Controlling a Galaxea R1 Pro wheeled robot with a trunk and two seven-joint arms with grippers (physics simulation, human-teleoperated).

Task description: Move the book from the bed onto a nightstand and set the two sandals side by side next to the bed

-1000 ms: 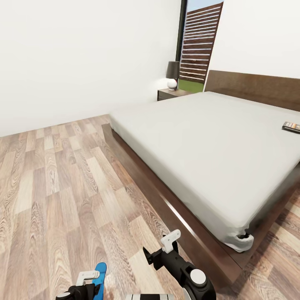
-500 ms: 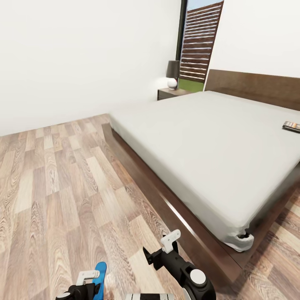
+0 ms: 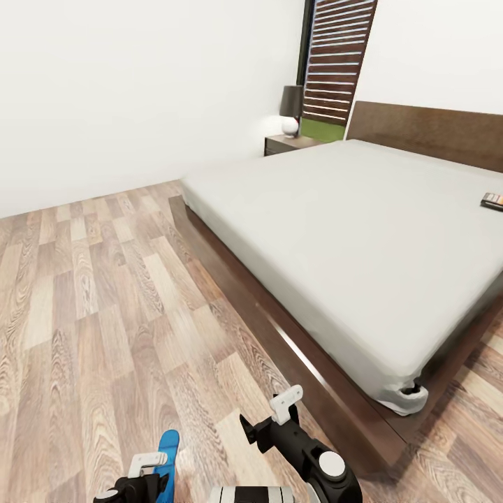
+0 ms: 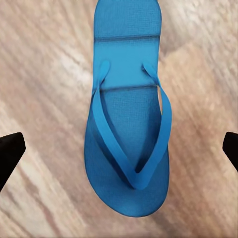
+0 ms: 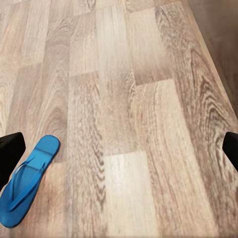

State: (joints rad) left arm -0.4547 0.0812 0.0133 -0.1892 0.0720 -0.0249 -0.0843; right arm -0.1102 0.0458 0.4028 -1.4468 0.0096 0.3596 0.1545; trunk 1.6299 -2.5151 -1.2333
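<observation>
A bright blue sandal (image 4: 130, 124) lies flat on the wood floor, straps up, straight under my left gripper (image 4: 119, 151), whose fingers stand wide open on either side of it without touching. In the head view the sandal's tip (image 3: 168, 446) shows just past my left gripper (image 3: 140, 475). My right gripper (image 3: 269, 418) hangs open and empty over bare planks, with a blue sandal (image 5: 27, 181) off to one side of its view. The bed (image 3: 349, 230) has a grey mattress on a dark frame. The book (image 3: 493, 201) lies on it at the far right. A nightstand (image 3: 286, 144) stands by the headboard.
A dark-shaded lamp (image 3: 290, 112) sits on the nightstand, in front of a tall window with a slatted fence (image 3: 342, 63). The bed's dark platform edge (image 3: 279, 335) runs diagonally just right of my right arm. Wood floor (image 3: 91, 300) stretches to the white wall on the left.
The whole head view has shifted a little, so bed, nightstand and book sit slightly higher in the picture. Both arms and the sandal keep their places.
</observation>
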